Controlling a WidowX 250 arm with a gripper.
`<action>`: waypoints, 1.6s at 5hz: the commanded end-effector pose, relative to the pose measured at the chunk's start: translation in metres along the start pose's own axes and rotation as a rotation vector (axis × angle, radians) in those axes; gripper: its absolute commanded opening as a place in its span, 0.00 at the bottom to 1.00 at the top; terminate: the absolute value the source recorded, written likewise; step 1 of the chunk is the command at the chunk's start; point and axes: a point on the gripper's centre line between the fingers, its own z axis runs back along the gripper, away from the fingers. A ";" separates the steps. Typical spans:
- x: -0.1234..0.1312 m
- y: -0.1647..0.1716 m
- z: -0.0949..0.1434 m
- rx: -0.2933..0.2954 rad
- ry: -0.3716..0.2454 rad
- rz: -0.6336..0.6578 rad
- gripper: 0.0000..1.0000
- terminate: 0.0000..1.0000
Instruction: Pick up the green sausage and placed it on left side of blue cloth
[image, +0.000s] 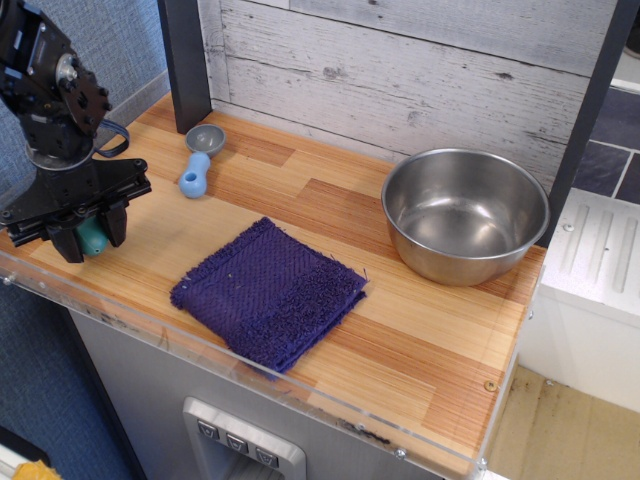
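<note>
The green sausage (92, 237) is a small teal capsule, seen only partly between my gripper's black fingers at the far left of the wooden counter. My gripper (90, 234) is shut on it and holds it low, at or just above the counter surface. The blue cloth (268, 292), a dark blue-purple folded towel, lies near the front edge at the middle, well to the right of the gripper. Most of the sausage is hidden by the fingers.
A grey scoop with a light-blue handle (197, 161) lies at the back left. A steel bowl (465, 214) stands at the right. A dark post (186, 60) rises at the back left. A clear acrylic lip (300, 385) runs along the counter's front edge.
</note>
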 end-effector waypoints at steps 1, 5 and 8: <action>0.002 -0.004 0.012 -0.025 -0.019 0.005 1.00 0.00; 0.023 -0.016 0.062 -0.043 -0.100 -0.069 1.00 0.00; 0.024 -0.036 0.118 -0.069 -0.212 -0.220 1.00 0.00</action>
